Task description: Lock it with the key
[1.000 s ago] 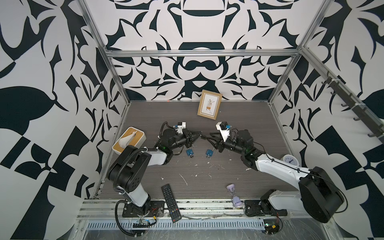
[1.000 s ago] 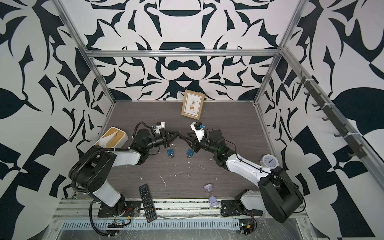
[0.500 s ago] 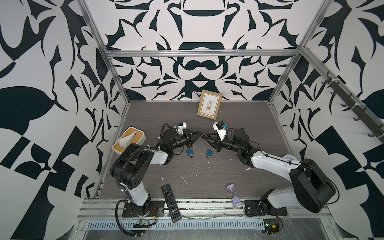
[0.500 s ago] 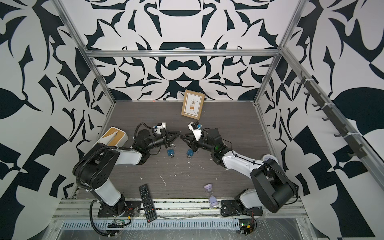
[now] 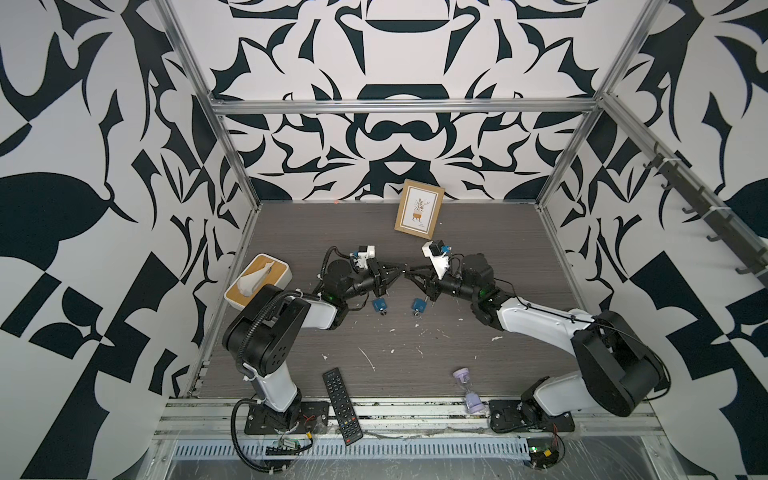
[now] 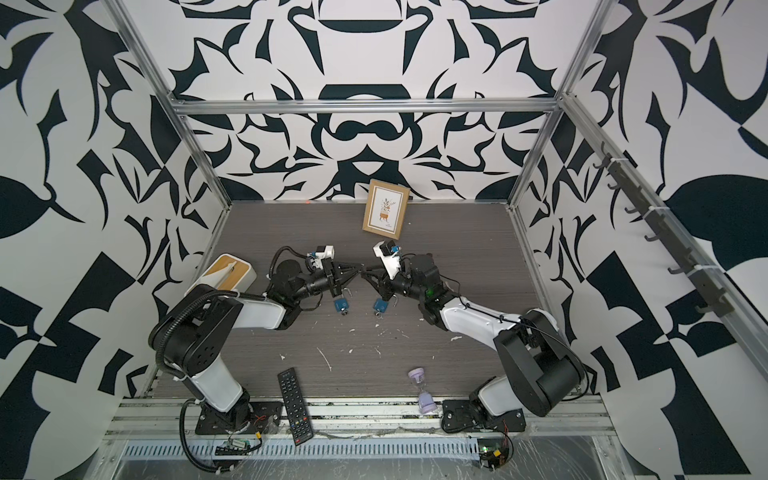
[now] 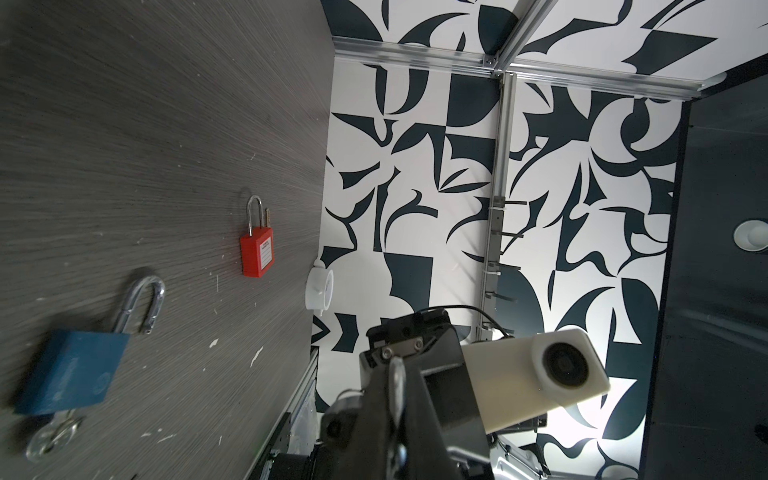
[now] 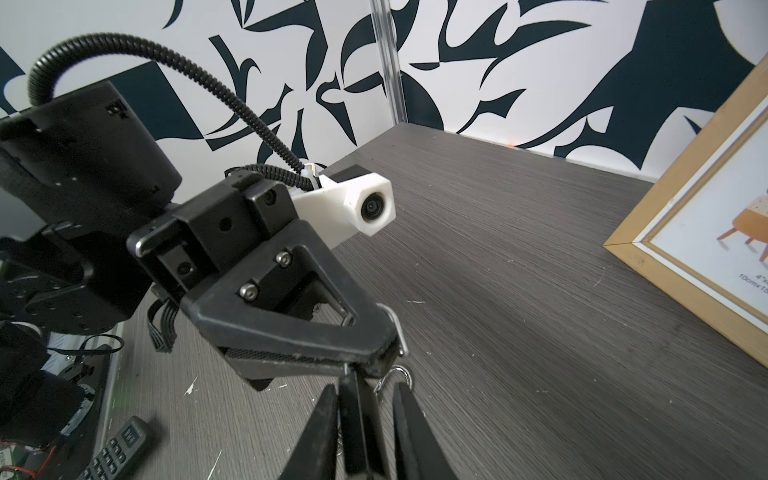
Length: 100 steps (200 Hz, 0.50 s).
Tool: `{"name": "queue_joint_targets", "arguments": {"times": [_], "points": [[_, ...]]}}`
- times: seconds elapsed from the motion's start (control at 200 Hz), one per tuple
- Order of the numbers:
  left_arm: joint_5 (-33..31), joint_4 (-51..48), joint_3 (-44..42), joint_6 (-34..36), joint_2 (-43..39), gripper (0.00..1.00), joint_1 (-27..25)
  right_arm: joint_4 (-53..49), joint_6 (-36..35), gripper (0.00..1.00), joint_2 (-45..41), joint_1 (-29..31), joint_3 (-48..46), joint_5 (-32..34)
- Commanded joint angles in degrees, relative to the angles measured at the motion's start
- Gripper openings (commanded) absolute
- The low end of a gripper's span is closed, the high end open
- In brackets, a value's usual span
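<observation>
Both arms meet tip to tip above the middle of the dark table in both top views. My left gripper [image 5: 399, 272] [image 7: 395, 368] is shut on the key [image 7: 395, 384], a thin silver piece edge-on between its fingers. A wire key ring [image 8: 401, 374] hangs at its tip. My right gripper [image 5: 410, 275] [image 8: 365, 392] stands open, its fingers on either side of the key's dark end [image 8: 353, 415], with a gap on one side. Two blue padlocks [image 5: 379, 304] [image 5: 419, 305] lie on the table below the grippers. One blue padlock [image 7: 70, 370] has its shackle open and keys in its base.
A red padlock [image 7: 257, 249] lies farther along the table. A framed picture [image 5: 419, 214] leans at the back wall. A tissue box [image 5: 257, 280] sits at the left, with a remote [image 5: 343, 409] and a lilac hourglass [image 5: 467, 390] at the front edge. White flecks dot the table.
My right gripper has moved left up to the left gripper's tip, and its jaws have narrowed. The left gripper stays shut in place.
</observation>
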Motion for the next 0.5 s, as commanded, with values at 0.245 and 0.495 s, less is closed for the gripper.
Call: {"name": "queue_joint_targets", "arguments": {"times": [0.245, 0.495], "points": [[0.8, 5.2, 0.0, -1.4, 1.4, 0.00, -0.3, -0.4, 0.8, 0.28, -1.3, 0.3, 1.2, -1.5], [1.3, 5.3, 1.0, -1.5, 2.2, 0.00, -0.5, -0.2, 0.8, 0.21, -2.5, 0.3, -0.4, -1.0]]}}
